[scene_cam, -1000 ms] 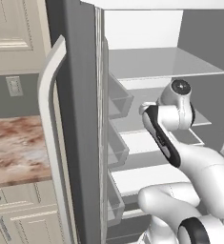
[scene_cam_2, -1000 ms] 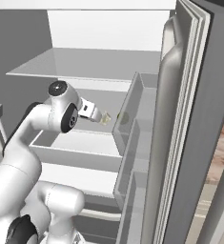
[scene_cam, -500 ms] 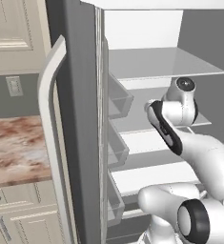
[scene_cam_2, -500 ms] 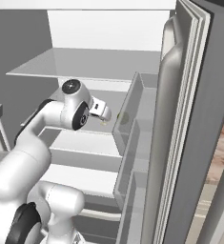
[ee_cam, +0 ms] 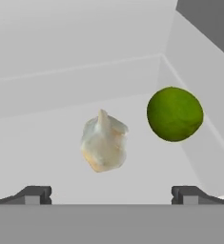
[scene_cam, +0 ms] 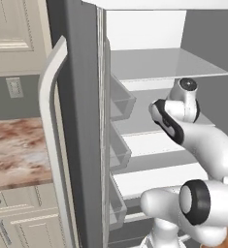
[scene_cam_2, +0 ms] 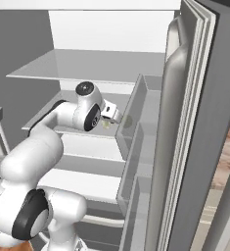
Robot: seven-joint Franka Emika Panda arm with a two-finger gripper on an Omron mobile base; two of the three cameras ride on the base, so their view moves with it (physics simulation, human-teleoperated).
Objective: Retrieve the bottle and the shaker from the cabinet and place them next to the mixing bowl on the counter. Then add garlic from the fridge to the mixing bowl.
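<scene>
Fridge [scene_cam: 81, 97] interior, white shelves, door swung open; that's the setting. Garlic [ee_cam: 104, 140] sits on a white shelf [ee_cam: 61, 143] inside, whitish lumpy bulb w/ pointed tip up in hand view, roughly centred between my two finger tips. Nothing touching it. Just beside it, to its right in hand view, a round green fruit [ee_cam: 174, 113], lime-like, close to the side wall; small gap between the two, not touching.

My pincer [scene_cam_2: 112, 113] is spread wide, holding nothing, aimed at the bulb; both tips [ee_cam: 35, 194] low in hand view, one each side, well clear of the garlic. From right base view the pincer is reaching over the middle shelf, near the clear door bins [scene_cam_2: 136, 122]; bulb [scene_cam_2: 105, 123] shows as a small pale speck just under the pincer.

Left base view: arm [scene_cam: 183, 121] bent into the fridge at mid-shelf level, curved pale handle [scene_cam: 50, 126] on the open door in front. Left of the door, marbled brown tabletop [scene_cam: 16, 150], cream drawers [scene_cam: 18, 223] below, cream wall cabinet [scene_cam: 13, 34] above, wall outlet [scene_cam: 13, 87] between.
</scene>
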